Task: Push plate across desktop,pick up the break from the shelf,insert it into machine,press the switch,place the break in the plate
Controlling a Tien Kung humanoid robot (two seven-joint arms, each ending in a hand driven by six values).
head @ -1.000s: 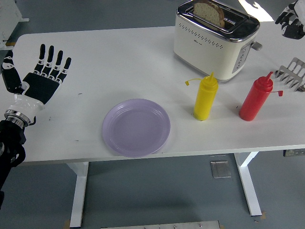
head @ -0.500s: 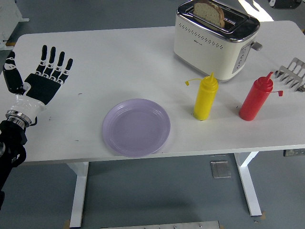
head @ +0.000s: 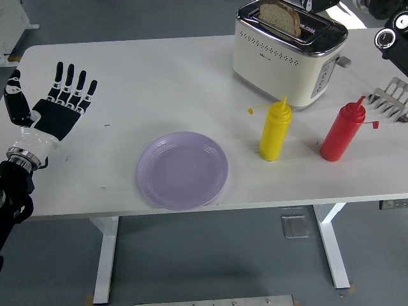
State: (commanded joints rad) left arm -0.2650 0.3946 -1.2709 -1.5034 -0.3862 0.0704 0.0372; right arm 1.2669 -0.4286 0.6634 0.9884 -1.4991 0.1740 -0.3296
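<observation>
A slice of brown bread [head: 280, 17] stands upright in a slot of the cream toaster [head: 287, 58] at the back of the table. The lavender plate [head: 182, 170] lies near the front edge, with nothing on it. My left hand [head: 56, 95] hovers at the far left, palm up and fingers spread, holding nothing and far from the plate. My right arm [head: 390, 39] comes in at the top right corner. A dark part of it shows at the picture's top edge just behind the toaster, and the hand itself is cut off.
A yellow squeeze bottle [head: 275, 131] and a red one [head: 342, 132] stand between the plate and the toaster's right side. A metal rack [head: 392, 99] sits at the right edge.
The right arm had almost left the picture half a second ago and has come back in at the top right, now reaching behind the toaster. The left hand has hardly moved.
</observation>
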